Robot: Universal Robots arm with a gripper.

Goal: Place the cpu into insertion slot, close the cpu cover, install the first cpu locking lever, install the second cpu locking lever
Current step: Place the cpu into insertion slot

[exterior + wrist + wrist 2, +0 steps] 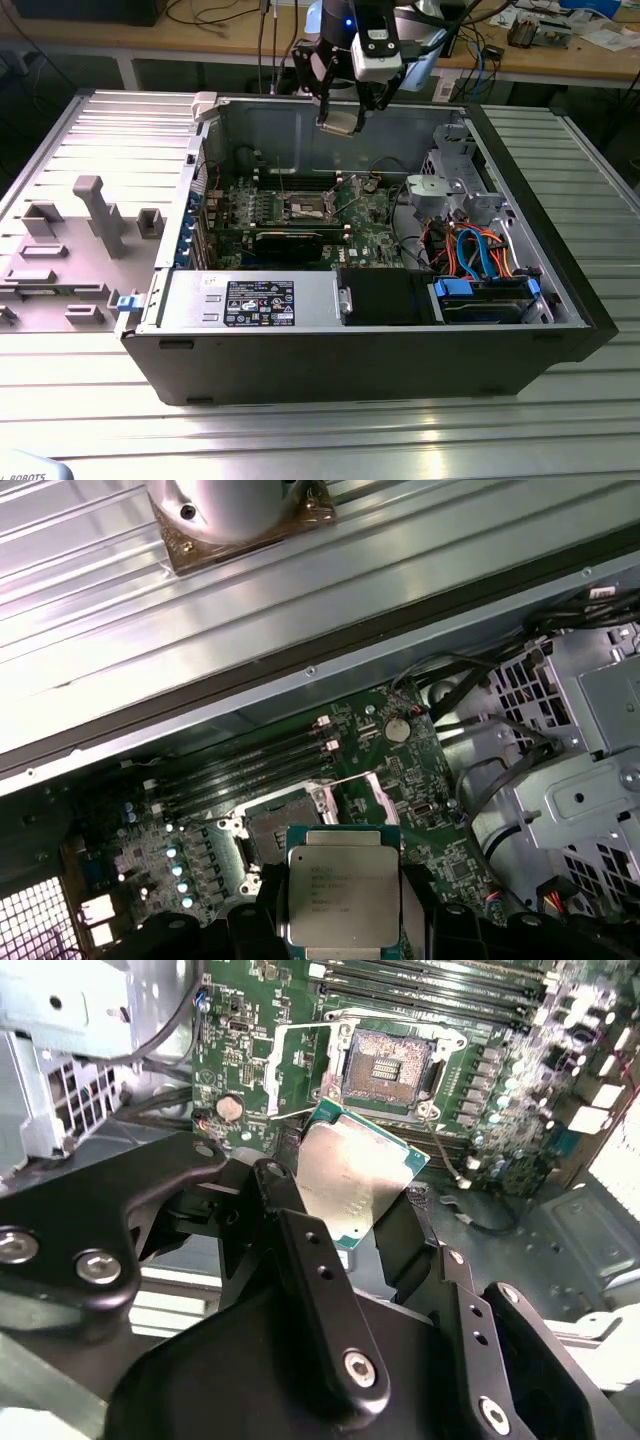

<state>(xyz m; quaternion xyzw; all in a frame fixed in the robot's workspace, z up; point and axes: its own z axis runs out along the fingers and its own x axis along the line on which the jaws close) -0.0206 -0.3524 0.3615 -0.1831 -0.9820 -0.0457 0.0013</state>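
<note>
Above the far wall of the open computer case (270, 135), the arm (350, 40) hangs with its jaws closed on the cpu (340, 124), gripping it by two opposite edges. In the first wrist view the black fingers (418, 912) sit either side of the chip, leaving its dull metal top bare and facing up toward the arm. That hold probably keeps the contact side clear and lets the chip go down flat. The cpu is in the air, well apart from the insertion slot (305, 208), which lies lower and nearer on the green board (372, 215). The slot is bare, its dark centre exposed, because the cpu cover (279, 1070) is swung up and back beside it, so nothing would block a chip coming from above. The task looks to be in its first step: nothing is seated and the cover is not closed.

The case lies on its side with the panel off, so the board faces up. A black expansion card (290, 240) crosses the board just on the near side of the slot. A drive cage (450, 190) with blue and orange cables (480, 250) occupies the exterior view's right end. The case rests on a ribbed metal tabletop (320, 430), and a grey fixture tray (90, 215) lies on the exterior view's left. Far behind, a wooden tabletop (90, 40) carries loose wires and boxes.
</note>
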